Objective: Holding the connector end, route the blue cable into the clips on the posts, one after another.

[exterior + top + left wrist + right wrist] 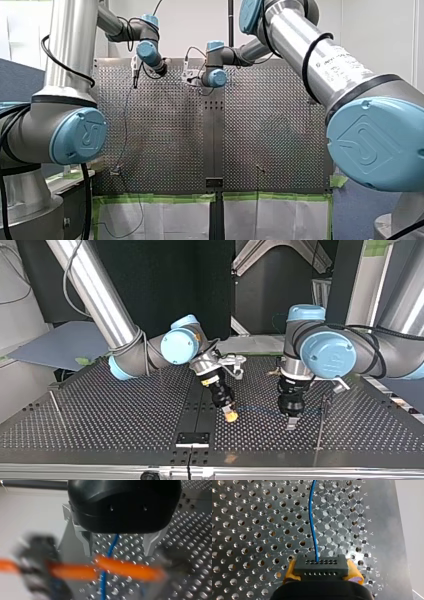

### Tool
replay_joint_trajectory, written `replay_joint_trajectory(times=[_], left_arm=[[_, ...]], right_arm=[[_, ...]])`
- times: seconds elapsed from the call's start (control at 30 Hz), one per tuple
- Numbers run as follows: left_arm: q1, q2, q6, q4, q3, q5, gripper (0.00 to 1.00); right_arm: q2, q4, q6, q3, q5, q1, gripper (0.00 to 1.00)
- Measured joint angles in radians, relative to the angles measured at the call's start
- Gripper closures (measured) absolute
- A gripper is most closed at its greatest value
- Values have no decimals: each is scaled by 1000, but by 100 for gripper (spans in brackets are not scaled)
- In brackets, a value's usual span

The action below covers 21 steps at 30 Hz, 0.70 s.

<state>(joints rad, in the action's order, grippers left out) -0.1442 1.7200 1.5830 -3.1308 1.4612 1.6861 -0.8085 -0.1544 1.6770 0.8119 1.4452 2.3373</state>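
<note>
my right hand (322, 571) is closed on the dark connector (321, 563). from the connector the blue cable (312, 522) runs over the bench (249, 530) and passes between the fingers of my left hand (118, 548), which is open.

My right arm (100, 300) slants down; the right gripper (229, 413) is tilted, its yellow pads (290, 571) clamped on either side of the connector (321, 567). My left arm (390, 355) holds its wrist upright near the connector; the left gripper (290, 423) points straight down, metal fingers (86, 538) spread apart.
</note>
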Motion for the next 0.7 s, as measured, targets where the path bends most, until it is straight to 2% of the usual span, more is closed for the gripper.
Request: replay_joint_trajectory(times=[0.23, 0.53, 0.57, 0.6, 0.67, 0.7], left_arm=[[4, 6, -1, 1, -1, 25, 0], [7, 6, -4, 11, -1, 24, 0], [7, 6, -4, 11, -1, 24, 26], [7, 6, -4, 12, -1, 24, 26], [9, 6, -6, 12, -1, 26, 64], [9, 6, -6, 13, -1, 28, 64]], right_arm=[[0, 1, -1, 0, 0, -3, 100], [1, 1, -2, 0, 0, -4, 100], [1, 1, -2, -1, 0, -5, 100], [1, 1, -2, 0, 0, -5, 100], [1, 2, -3, 0, 0, -5, 100], [0, 3, -3, 0, 0, -6, 100]])
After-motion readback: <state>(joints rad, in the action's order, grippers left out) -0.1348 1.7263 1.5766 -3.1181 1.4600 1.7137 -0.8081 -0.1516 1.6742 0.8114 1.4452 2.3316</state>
